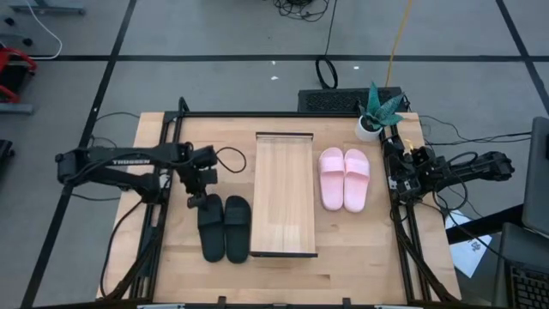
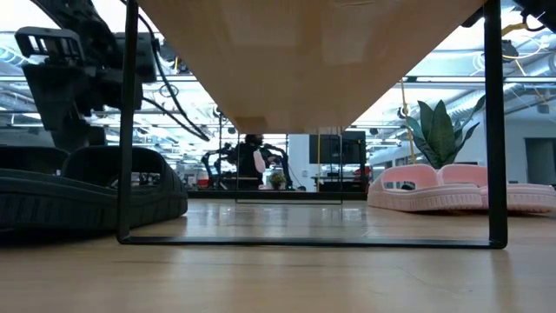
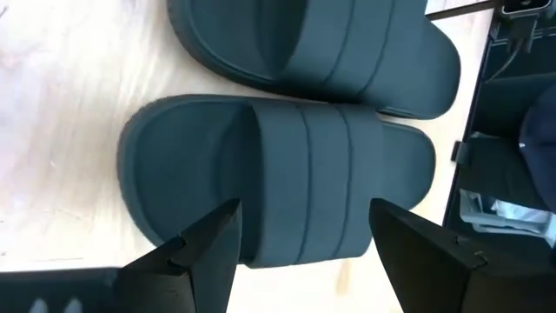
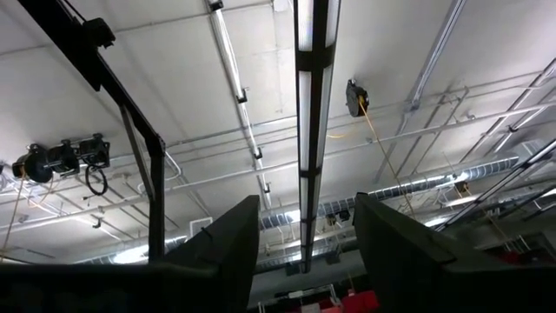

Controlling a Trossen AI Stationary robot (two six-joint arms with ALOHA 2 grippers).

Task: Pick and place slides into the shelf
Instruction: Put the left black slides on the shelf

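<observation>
Two matte black slides lie side by side on their soles, left of the shelf. The shelf is a light wood rack with a thin dark frame, lying in the table's middle. A pale pink pair lies flat to its right. My left gripper is open and hovers over the far end of the left black slide, pointing down. Its fingers stand on either side of the wide strap, and no touch shows. My right gripper is open and waits at the table's right edge, pointing at the ceiling.
A potted plant stands at the far right corner, behind the pink pair. In the low view the shelf's underside fills the top and its dark legs stand on the table. Bare wood lies along the near edge. A person shows far off in the room.
</observation>
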